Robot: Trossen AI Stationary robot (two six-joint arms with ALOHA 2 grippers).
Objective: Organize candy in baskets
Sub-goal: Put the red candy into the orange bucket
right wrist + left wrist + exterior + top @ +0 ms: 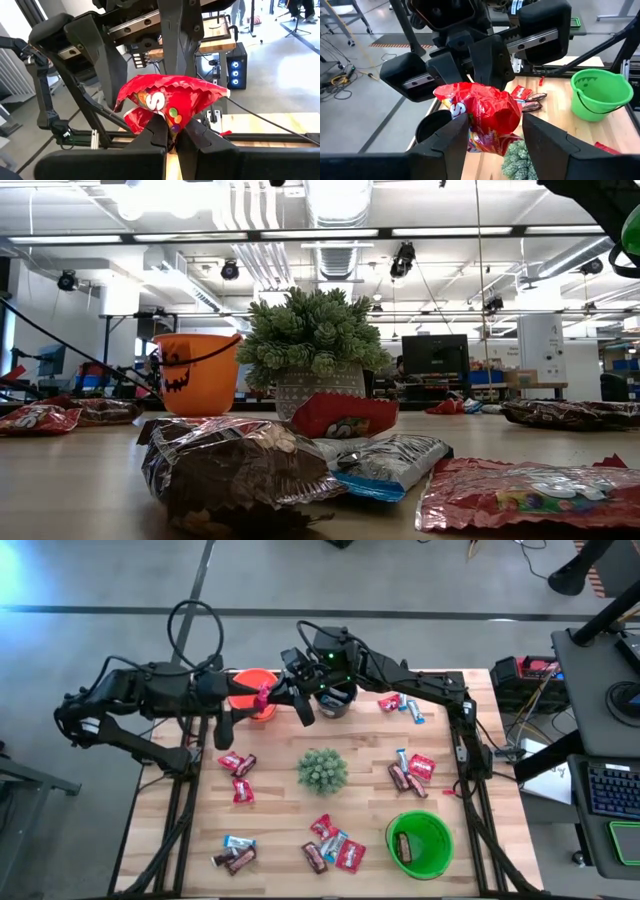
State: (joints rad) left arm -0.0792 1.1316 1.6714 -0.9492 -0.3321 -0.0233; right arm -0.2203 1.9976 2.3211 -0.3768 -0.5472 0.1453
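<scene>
At the table's (300, 840) far edge, between orange bucket (252, 683) and black bucket (338, 700), a red candy packet (482, 115) is pinched by the right gripper (172, 135), fingers pressed together; the left gripper (495, 137) is spread around it.

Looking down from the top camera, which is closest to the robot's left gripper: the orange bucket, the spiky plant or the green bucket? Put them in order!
From the left gripper, at the table's far edge beside a red candy:
1. Orange bucket: right beside it, at the far edge.
2. Spiky plant: mid-table.
3. Green bucket: farthest, near the front right corner.
</scene>
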